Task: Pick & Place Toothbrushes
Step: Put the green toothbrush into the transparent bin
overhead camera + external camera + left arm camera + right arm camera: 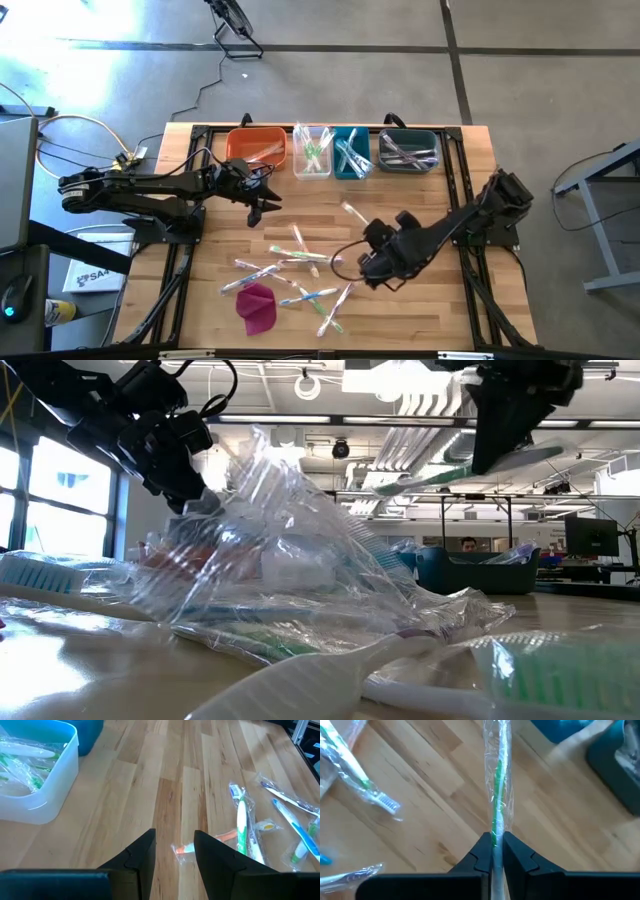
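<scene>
Some wrapped toothbrushes sit in the four plastic bins (331,172) at the far edge. Many wrapped toothbrushes (290,268) wait on the wooden table. The right gripper (493,851) pinches a green wrapped toothbrush (498,795). The left gripper (174,851) hangs half open, empty.

In the low view a crumpled clear wrapper (290,550) blurs and hides most of the tabletop (100,670) behind it. The green toothbrush (497,795) runs off the right wrist picture's edge, its head unseen there.

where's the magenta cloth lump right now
In the high view the crumpled magenta cloth lump lies near the wooden table's front edge, left of centre, just beside the scattered wrapped toothbrushes.
</scene>
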`<state>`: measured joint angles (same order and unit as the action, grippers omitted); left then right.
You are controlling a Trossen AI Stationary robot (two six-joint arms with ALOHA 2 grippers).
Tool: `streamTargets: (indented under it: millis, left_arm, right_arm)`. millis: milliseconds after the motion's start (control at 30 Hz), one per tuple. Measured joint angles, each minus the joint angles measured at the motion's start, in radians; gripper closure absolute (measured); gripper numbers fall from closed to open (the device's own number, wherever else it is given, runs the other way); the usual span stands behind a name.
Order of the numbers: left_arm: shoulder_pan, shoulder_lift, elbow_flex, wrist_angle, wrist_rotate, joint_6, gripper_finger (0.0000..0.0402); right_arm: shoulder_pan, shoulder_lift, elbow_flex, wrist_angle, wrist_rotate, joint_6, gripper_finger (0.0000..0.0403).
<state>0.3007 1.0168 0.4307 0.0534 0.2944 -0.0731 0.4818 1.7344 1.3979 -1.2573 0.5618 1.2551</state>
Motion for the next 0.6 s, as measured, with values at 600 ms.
streamTargets:
  millis: [600]
  left_arm:
    - [0.000,0.000,0.000,-0.004,0.000,0.020,0.0270]
  right_arm:
    - [-0.022,-0.001,-0.214,0.487,0.068,-0.064,0.0386]
